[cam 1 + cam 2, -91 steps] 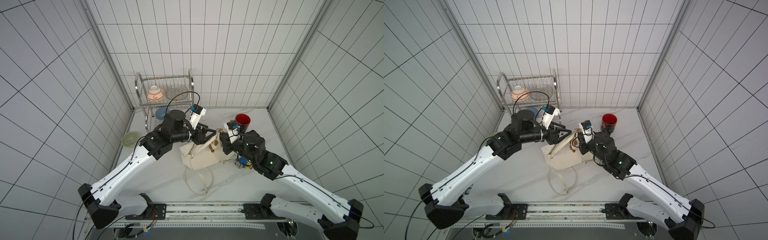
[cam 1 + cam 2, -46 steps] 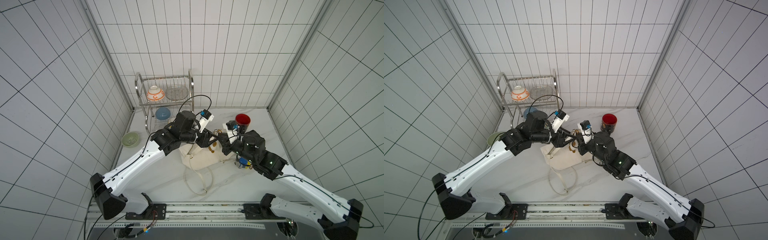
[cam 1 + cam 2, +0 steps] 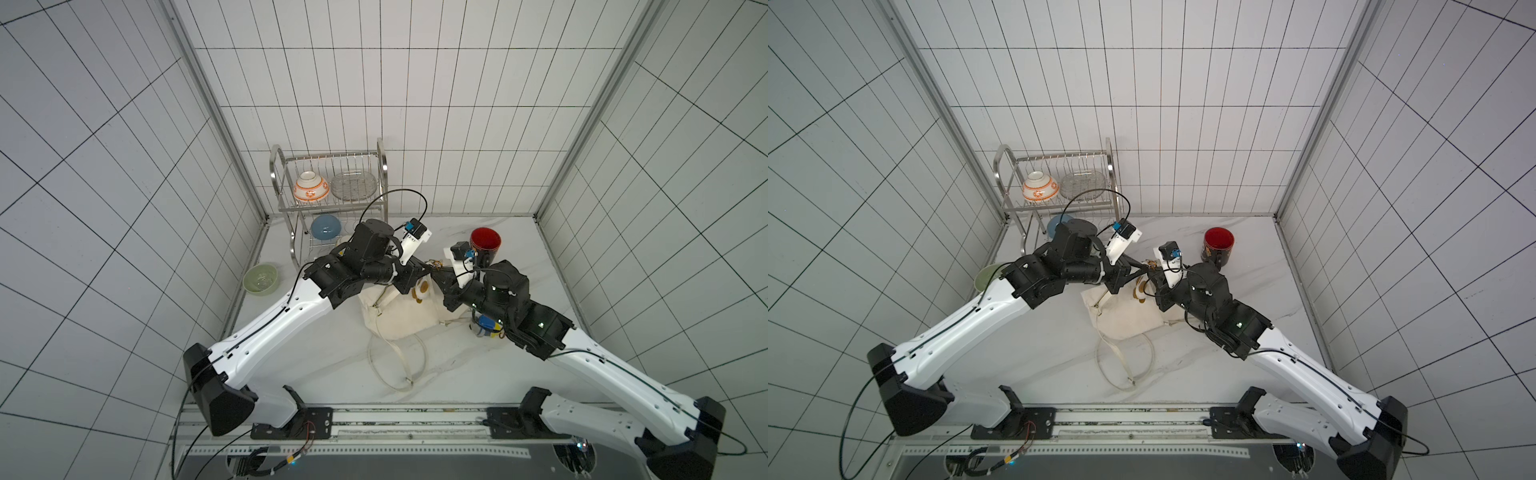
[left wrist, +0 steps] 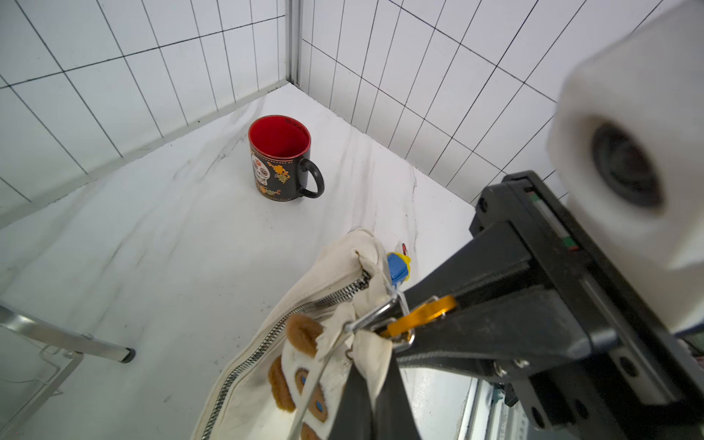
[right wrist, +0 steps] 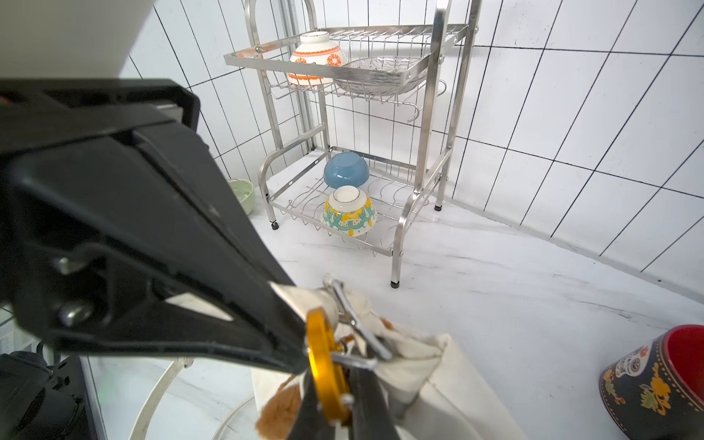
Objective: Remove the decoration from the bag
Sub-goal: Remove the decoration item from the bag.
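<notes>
- Right tool (image 4: pixel 409 316) pinches the gold ring (image 5: pixel 324 354) beside the plush charm (image 4: pixel 293 362).
- Left tool (image 3: pixel 1147 268), tip to tip with it, is pressed together on bag (image 3: pixel 399 318) fabric by the zipper end.
- Bag lies mid-surface (image 3: pixel 332 374), that corner raised.
- Beyond: skull mug (image 4: pixel 280 160), dish rack (image 5: pixel 427 114).

- blue-and-yellow item (image 4: pixel 397 268) beside bag (image 4: pixel 331 263): mostly hidden behind the fabric, kind unclear
- mug (image 5: pixel 647 384) cut off by right wrist view's edge
- gold ring (image 5: pixel 320 343): partly hidden between right pincer (image 5: pixel 332 384) fingers
- green bowl (image 3: pixel 982 278) half hidden behind left arm (image 3: pixel 967 328) in a top view
</notes>
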Motion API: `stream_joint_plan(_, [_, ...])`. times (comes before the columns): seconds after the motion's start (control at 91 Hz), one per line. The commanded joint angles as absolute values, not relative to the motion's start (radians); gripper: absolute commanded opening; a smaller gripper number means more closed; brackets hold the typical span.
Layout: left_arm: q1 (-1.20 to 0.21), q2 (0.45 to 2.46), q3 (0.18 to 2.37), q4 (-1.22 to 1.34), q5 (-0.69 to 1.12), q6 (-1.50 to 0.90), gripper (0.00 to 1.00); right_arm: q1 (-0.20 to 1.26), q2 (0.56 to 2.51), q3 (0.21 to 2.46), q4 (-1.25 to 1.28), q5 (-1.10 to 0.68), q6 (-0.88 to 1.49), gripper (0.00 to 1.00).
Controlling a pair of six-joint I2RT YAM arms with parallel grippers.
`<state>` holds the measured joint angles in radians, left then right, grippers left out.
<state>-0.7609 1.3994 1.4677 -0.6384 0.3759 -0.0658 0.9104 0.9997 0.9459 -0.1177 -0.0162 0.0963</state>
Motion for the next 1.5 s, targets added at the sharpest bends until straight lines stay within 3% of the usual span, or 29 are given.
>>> stream_joint_plan(0.0, [-0.73, 1.415, 1.497, -0.625, 0.351, -0.02, 0.0, 0.934, 0.991, 0.966, -0.1, -0.088, 0.07, 0.01])
stream_joint_plan(0.275, [-0.705, 1.422, 1.517, -0.642, 0.434, 0.049, 0.0, 0.912, 0.952, 0.923, -0.067, -0.261, 0.061, 0.16])
stream_joint_plan(0.561, [-0.69, 1.41, 1.522, -0.689, 0.528, 0.158, 0.0, 0.784, 0.924, 0.908, -0.044, -0.5, 0.099, 0.02])
stream_joint_plan(0.802, [-0.686, 1.41, 1.528, -0.733, 0.568, 0.172, 0.0, 0.716, 0.887, 0.88, -0.035, -0.542, 0.145, 0.05])
stream_joint_plan(0.879, [-0.685, 1.415, 1.53, -0.739, 0.574, 0.156, 0.0, 0.703, 0.874, 0.871, -0.061, -0.513, 0.143, 0.16])
stream_joint_plan(1.077, [-0.683, 1.433, 1.543, -0.733, 0.547, 0.062, 0.0, 0.705, 0.838, 0.925, -0.201, -0.365, 0.037, 0.33])
stream_joint_plan(1.297, [-0.685, 1.46, 1.566, -0.698, 0.555, -0.072, 0.0, 0.847, 0.815, 0.918, -0.261, -0.02, -0.095, 0.36])
stream_joint_plan(1.484, [-0.686, 1.479, 1.581, -0.685, 0.592, -0.137, 0.0, 1.002, 0.852, 0.871, -0.126, 0.219, -0.066, 0.36])
